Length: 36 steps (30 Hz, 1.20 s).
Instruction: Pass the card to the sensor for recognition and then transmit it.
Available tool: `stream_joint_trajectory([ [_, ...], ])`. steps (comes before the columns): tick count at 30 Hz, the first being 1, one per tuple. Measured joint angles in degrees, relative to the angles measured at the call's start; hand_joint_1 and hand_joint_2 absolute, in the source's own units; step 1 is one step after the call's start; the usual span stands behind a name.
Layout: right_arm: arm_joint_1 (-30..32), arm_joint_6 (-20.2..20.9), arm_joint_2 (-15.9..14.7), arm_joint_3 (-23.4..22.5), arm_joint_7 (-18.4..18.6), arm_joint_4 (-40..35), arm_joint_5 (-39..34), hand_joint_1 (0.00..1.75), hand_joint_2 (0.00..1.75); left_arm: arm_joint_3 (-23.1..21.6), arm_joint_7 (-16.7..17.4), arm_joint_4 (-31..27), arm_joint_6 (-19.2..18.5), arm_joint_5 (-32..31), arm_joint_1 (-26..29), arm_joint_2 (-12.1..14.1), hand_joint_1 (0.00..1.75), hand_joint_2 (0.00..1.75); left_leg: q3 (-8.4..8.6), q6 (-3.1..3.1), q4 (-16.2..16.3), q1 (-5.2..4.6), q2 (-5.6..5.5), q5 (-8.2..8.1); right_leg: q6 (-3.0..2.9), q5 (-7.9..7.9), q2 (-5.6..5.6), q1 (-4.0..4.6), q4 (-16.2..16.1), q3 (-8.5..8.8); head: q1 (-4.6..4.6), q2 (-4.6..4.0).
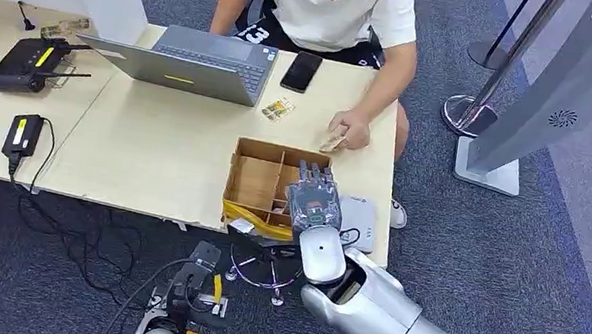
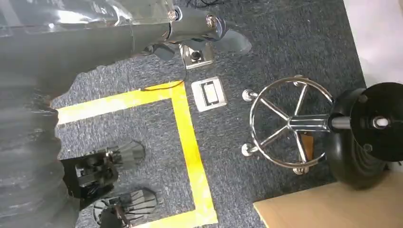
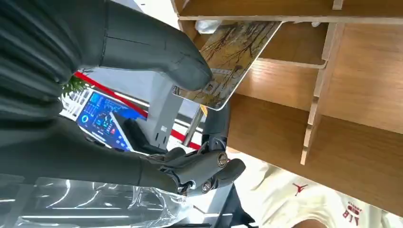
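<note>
On the far left of the tabletop [image 1: 147, 146], at about 9 o'clock, a black router [image 1: 27, 64] and a black power brick [image 1: 22, 135] are seen. Next to them, at about 11 o'clock, a grey laptop [image 1: 194, 61] and a dark phone [image 1: 301, 71] are laid in front of a seated person [image 1: 324, 5]. A small thing is held down on the tabletop by the person's hand [image 1: 348, 131].

At the bottom, at about 7 o'clock, the left hand [image 1: 192, 270] is hung low over the floor; whether its fingers are apart or together cannot be told.

Near the middle, a wooden box [image 1: 260, 181] with compartments is set. The right hand [image 1: 314, 200] is reached into it, and the card [image 3: 233, 52] is pinched by the thumb and a finger there. Just beside the box, at 3 o'clock, a pale grey sensor [image 1: 358, 219] is laid.

The card seems to be just picked up. It is not yet shown to the sensor or passed on.
</note>
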Motion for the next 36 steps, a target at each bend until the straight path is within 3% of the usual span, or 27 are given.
stream_joint_trajectory([
  [32,-1.54,-0.72,-1.44,-1.40,1.95,-0.46,2.76,1.75,1.75,-0.02,0.00,0.85,0.11,-1.66,-0.16,-0.02,0.00,1.75,-0.01,0.00,0.00,0.00,0.00,0.00,0.00,0.00,-0.01,0.00,0.00,0.01,0.02,0.00],
  [36,-2.44,-3.39,-1.68,-1.42,2.16,-1.00,5.46,1.75,1.75,-0.02,-0.02,0.96,0.53,-1.79,-0.15,-0.04,0.00,1.75,-0.01,0.00,0.00,0.00,0.00,0.00,0.00,0.00,-0.01,0.00,0.01,0.01,0.02,0.00],
])
